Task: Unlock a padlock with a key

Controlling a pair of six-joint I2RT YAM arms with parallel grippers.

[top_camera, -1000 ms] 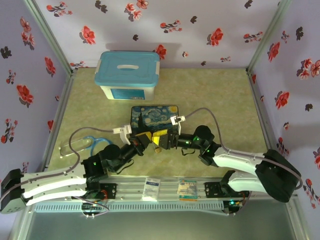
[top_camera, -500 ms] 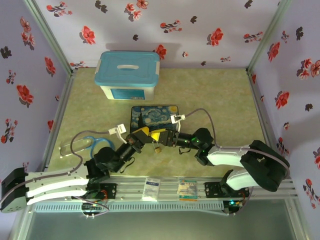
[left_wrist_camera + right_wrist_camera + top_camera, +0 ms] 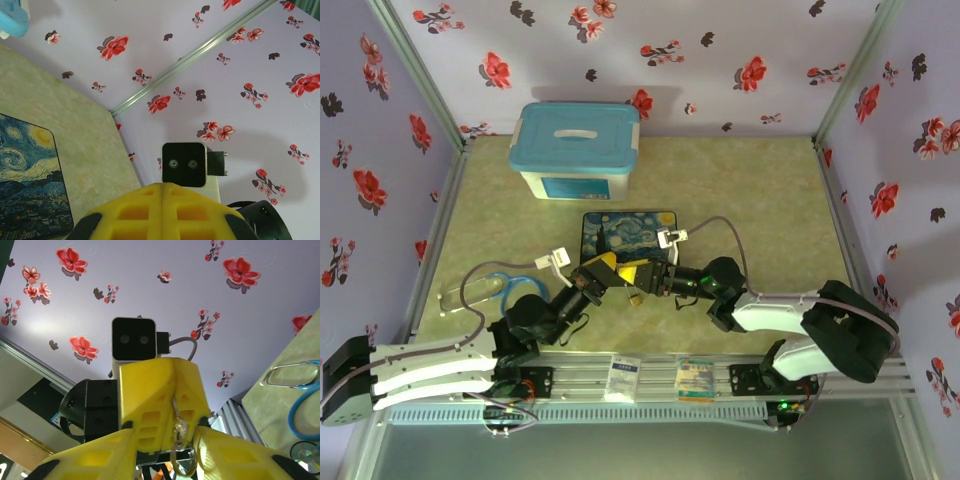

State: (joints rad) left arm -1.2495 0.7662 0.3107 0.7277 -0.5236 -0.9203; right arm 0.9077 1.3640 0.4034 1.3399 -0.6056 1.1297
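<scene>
Left arm (image 3: 420,365) and right arm (image 3: 790,312): white shells, chunky black joints (image 3: 535,318), looping grey cables (image 3: 720,222), tiny green LEDs (image 3: 712,276), ribbed yellow pincer fingers (image 3: 145,215).

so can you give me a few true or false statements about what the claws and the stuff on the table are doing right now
1. The left claw is shut on a thin silvery metal piece. True; whether that piece belongs to the key or the padlock cannot be told.
2. The right claw is clamped fully shut. False: its yellow fingers stand apart, either side of the left claw's tip.
3. The stethoscope lies on top of the Starry Night mat. False: it lies on the table, to the left of that mat and apart from it.
4. The blue-lidded storage box has its lid on. True.
</scene>
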